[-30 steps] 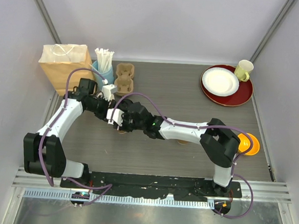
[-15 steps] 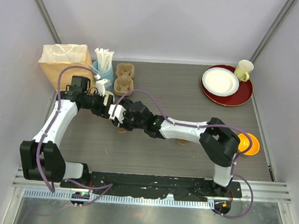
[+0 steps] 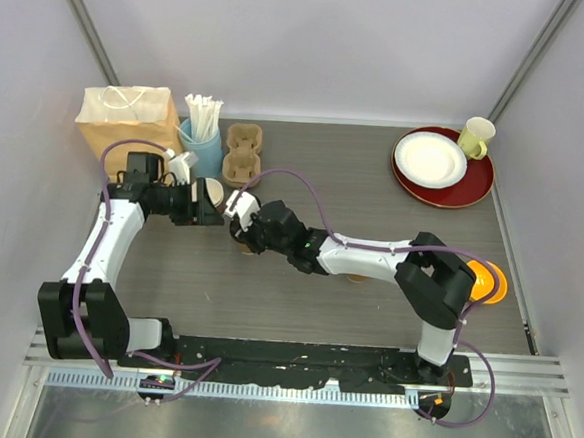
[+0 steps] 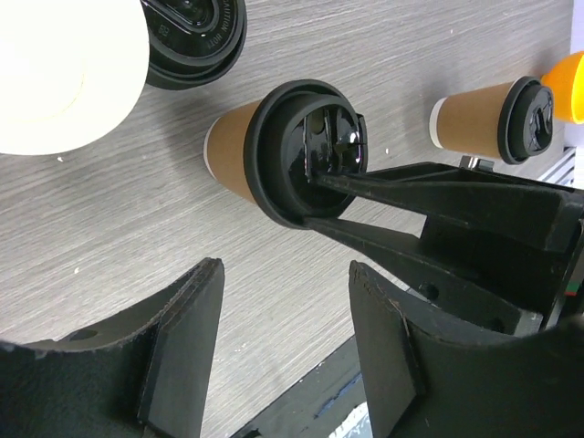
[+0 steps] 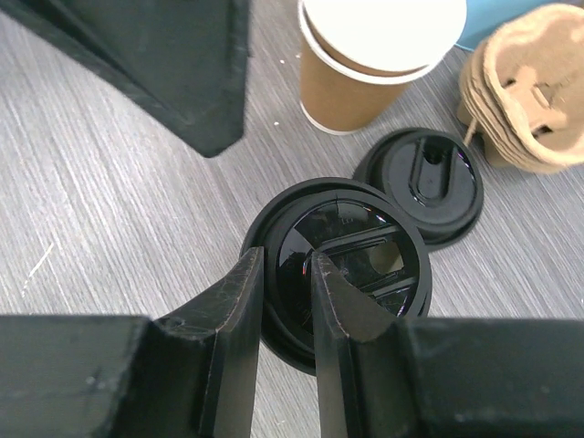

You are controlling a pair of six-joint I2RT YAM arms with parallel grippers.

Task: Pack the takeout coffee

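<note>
Presently right gripper point(image 5: 287, 266) pinches, jaws narrow, the black lid point(image 4: 278, 128) of a kraft cup point(image 4: 230, 151) upright on the table point(image 3: 373, 205) near the cup carrier point(image 5: 529, 91). Left gripper point(image 4: 285, 292) gapes wide, empty, just beside.

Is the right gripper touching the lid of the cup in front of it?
Touching. The left wrist view shows the right gripper with its fingertips pressed against the black lid of the cup.

Narrow-set tool point(image 5: 285, 266) over black lid point(image 5: 370, 239)
</note>
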